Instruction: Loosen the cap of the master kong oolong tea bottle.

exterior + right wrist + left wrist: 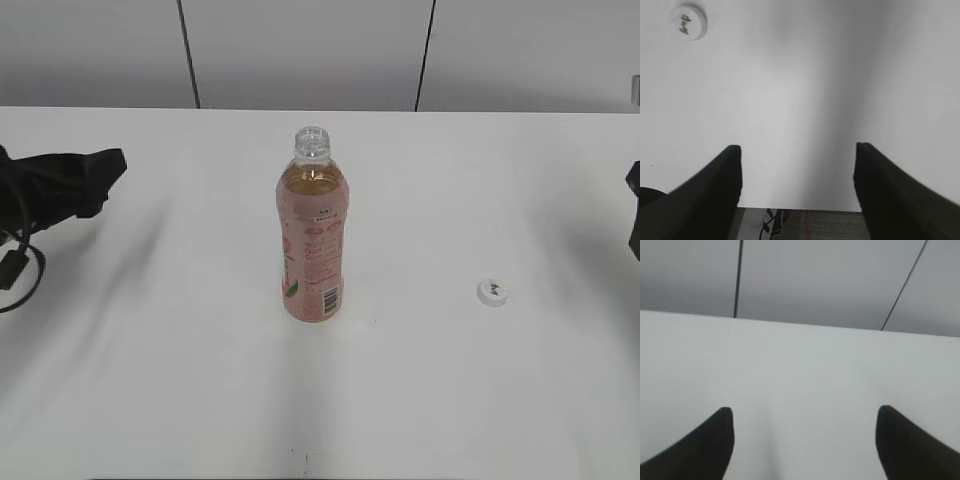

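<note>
Cap found removed and lying apart from the upright bottle; both grippers empty and withdrawn.

The master kong oolong tea bottle (313,235) was observed standing upright near the middle of the table (150,380), its threaded neck bare and open at the top. The cap (492,292) was noted flat on the table well to the right of the bottle, touching nothing; it was also seen at the upper left corner of the right wrist view (688,21). The left gripper (802,440) was recorded with jaws spread wide and nothing between them, only bare table ahead. The right gripper (797,175) was likewise recorded wide open and empty, held over the table's near edge. The loosening was judged complete, since the cap was fully detached, and the arms were judged clear of the bottle but still moving at the table's sides.
</note>
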Controlling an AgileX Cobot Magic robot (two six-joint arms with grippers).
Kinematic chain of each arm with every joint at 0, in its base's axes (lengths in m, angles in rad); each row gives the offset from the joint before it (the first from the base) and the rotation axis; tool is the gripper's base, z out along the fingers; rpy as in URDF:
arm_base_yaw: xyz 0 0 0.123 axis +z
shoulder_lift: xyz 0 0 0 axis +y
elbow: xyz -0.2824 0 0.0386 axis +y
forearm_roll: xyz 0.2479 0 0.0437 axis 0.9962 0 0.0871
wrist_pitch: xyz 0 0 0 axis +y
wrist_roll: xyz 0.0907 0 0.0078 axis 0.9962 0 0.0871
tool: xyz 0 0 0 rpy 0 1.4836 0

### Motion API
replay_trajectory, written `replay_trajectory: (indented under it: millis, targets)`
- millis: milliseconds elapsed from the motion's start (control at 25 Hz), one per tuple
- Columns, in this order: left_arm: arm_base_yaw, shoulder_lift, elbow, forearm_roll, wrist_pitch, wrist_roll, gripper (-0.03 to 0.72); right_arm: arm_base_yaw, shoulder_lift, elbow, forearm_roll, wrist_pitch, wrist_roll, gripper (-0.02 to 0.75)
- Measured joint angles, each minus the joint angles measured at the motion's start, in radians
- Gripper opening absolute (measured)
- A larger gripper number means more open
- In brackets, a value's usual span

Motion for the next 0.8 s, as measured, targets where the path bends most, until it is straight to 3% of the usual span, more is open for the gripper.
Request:
replay_trajectory:
  millis: [120, 280, 480, 800]
  targets:
    - [0.102, -0.002, 0.0, 0.114, 0.061, -0.086, 0.531, -0.022, -0.002, 0.0, 0.0, 0.019, 0.0, 0.526]
    - [0.164, -0.066, 0.001, 0.19, 0.176, -0.149, 0.531, -0.025, -0.007, 0.009, 0.013, 0.03, 0.0, 0.526]
    - [0.173, -0.261, 0.001, 0.201, 0.465, -0.226, 0.531, -0.025, -0.038, 0.078, 0.029, 0.006, 0.0, 0.526]
    - [0.162, -0.584, 0.001, 0.324, 0.721, -0.565, 0.531, -0.025, -0.195, 0.175, 0.039, -0.02, 0.0, 0.526]
